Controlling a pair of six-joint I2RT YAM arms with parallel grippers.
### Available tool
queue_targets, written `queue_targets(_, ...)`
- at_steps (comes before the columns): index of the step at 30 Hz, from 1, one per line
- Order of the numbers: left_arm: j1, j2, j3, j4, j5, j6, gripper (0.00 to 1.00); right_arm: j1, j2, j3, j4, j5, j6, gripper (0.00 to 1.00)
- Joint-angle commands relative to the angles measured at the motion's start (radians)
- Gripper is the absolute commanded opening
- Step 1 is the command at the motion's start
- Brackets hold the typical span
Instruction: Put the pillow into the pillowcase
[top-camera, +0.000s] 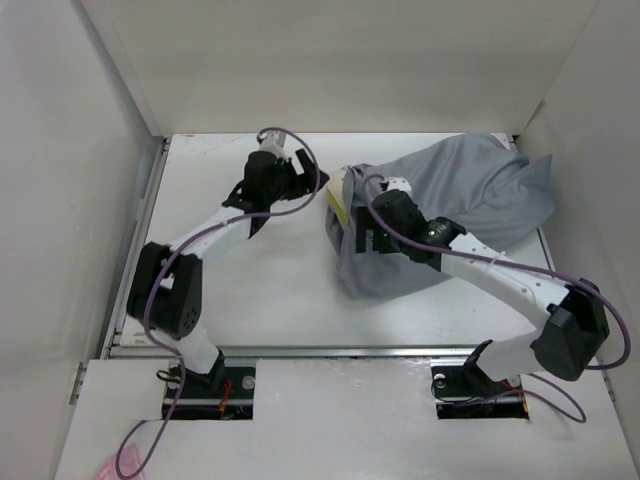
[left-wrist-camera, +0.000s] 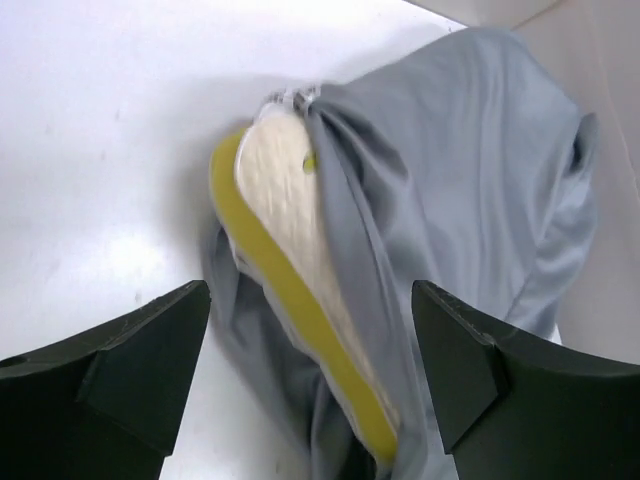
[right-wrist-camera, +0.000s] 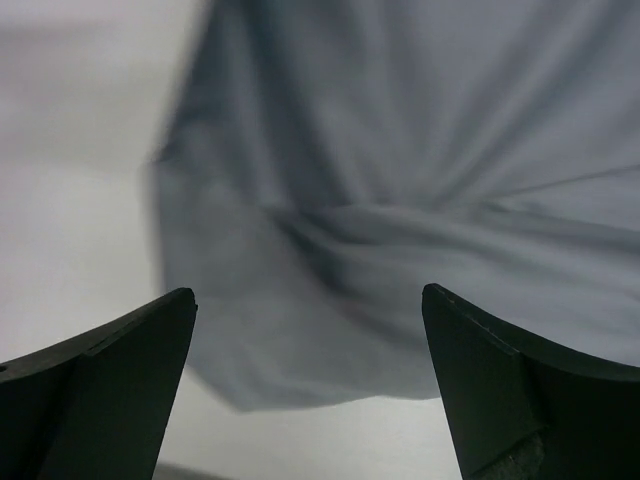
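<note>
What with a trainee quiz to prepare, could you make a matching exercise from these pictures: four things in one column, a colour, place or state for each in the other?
Things:
1. pillow
2. pillowcase
3. left arm
4. right arm

Descriptions:
a. grey and wrinkled
b. yellow-edged end sticking out of the cloth
c. jaws open over grey cloth alone
d. jaws open, facing the yellow edge

Pairs: 1-b, 2-a, 3-d, 4-c

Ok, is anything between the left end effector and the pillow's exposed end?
Nothing in the way. In the left wrist view the open left end effector faces the pillow head-on; only bare table and pillowcase folds lie beside it.
</note>
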Motion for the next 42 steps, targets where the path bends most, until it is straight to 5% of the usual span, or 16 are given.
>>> queue_targets(1, 0.001, 0.146, 0.217, -0.058, 0.041, 0.089, 0.80, -0.141, 0.014, -0.035, -0.029, -0.049, 0.124, 1.00)
queue_targets(3, 0.001, 0.286, 0.302, -0.068, 0.069, 0.099, 0.76, -0.174, 0.014, -0.061, -0.029, -0.062, 0.139, 1.00)
queue_targets(4, -0.008, 0.413, 0.452, -0.118, 0.103, 0.099, 0.65, -0.238, 0.024, -0.117, -0.002, -0.116, 0.151, 1.00)
queue_targets(10, -0.055, 0.536, 0.501, -0.100, 0.142, 0.099, 0.41, -0.286, 0.086, -0.143, 0.044, -0.120, 0.139, 1.00)
queue_targets(14, -0.095, 0.547, 0.449, -0.040, 0.189, 0.108, 0.00, -0.298, 0.109, -0.143, 0.064, -0.082, 0.115, 1.00)
queue_targets(16, -0.120, 0.531, 0.394, -0.016, 0.260, 0.093, 0.00, -0.310, 0.118, -0.130, 0.064, -0.066, 0.078, 1.00)
queue_targets(21, -0.131, 0.289, -0.108, 0.237, 0.342, -0.015, 0.00, -0.356, 0.138, -0.065, 0.115, -0.057, -0.020, 1.00)
queue_targets(24, -0.178, 0.112, -0.304, 0.196, 0.299, -0.006, 0.00, -0.356, 0.147, -0.028, 0.143, -0.092, -0.098, 1.00)
queue_targets(28, -0.302, -0.029, -0.339, 0.040, 0.195, 0.023, 0.00, -0.335, 0.107, -0.005, 0.121, -0.084, -0.196, 1.00)
queue_targets(31, -0.313, -0.133, -0.309, -0.140, 0.099, 0.050, 0.41, -0.252, 0.012, -0.004, 0.078, 0.038, -0.255, 1.00)
queue_targets(32, -0.313, -0.173, -0.323, -0.167, 0.043, 0.050, 0.65, -0.226, -0.043, -0.004, 0.049, 0.065, -0.255, 1.00)
queue_targets(36, -0.292, -0.397, -0.361, -0.336, -0.126, 0.021, 1.00, -0.139, -0.140, -0.004, -0.004, -0.017, -0.284, 1.00)
queue_targets(42, -0.263, -0.540, -0.415, -0.412, -0.333, -0.026, 1.00, 0.084, -0.157, -0.084, 0.000, -0.223, -0.274, 0.89)
